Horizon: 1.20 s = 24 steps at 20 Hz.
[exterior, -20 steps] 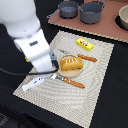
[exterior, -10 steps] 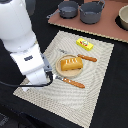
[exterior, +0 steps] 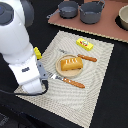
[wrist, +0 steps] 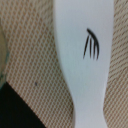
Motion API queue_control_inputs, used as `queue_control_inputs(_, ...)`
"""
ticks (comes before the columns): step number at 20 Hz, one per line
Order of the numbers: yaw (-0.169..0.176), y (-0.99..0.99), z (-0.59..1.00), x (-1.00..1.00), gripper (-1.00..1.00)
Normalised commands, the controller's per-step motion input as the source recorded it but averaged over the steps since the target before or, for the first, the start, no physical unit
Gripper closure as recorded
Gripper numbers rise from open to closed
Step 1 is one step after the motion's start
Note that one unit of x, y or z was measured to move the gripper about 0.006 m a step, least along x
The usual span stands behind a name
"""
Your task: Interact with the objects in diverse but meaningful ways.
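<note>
Down at the near left corner of the woven placemat (exterior: 95, 75) in the exterior view, the white arm (exterior: 20, 45) is bending low, its bulk covering the gripper, so whether the jaws are apart or together cannot be told. The wrist view is filling with a white fish-like piece (wrist: 82, 55) bearing a dark fin-like mark, lying flat on the mat's weave directly below the camera, close under the wrist; no fingers are showing in that picture, so how it sits relative to the jaws cannot be judged. In the exterior view that piece is hiding behind the arm. A scored bread loaf (exterior: 71, 63) is resting on a pale plate (exterior: 62, 71) at the middle of the mat, well apart from the gripper. An orange-handled knife (exterior: 70, 81) is lying just near of the plate, with its blade pointing toward the arm, and an orange-handled fork (exterior: 84, 57) is lying just beyond the plate. A small yellow packet (exterior: 84, 44) with a red mark is sitting near the far edge of the mat. A bit of yellow, perhaps the cheese wedge (exterior: 37, 52), is peeking out beside the arm. Two dark pots (exterior: 80, 10) are standing on the brown board (exterior: 107, 30) at the far side.
</note>
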Motion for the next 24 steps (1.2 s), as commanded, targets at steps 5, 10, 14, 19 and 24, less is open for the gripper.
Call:
queue_control_inputs(5, -0.006, -0.15, 0.00, 0.26, 1.00)
queue_control_inputs(10, 0.000, -0.10, -0.02, 0.27, 1.00)
queue_control_inputs(14, 0.000, -0.11, -0.02, 0.19, 1.00)
queue_control_inputs(19, 0.000, -0.04, 0.11, 0.16, 1.00)
queue_control_inputs(24, -0.034, 0.31, 0.89, 0.58, 1.00)
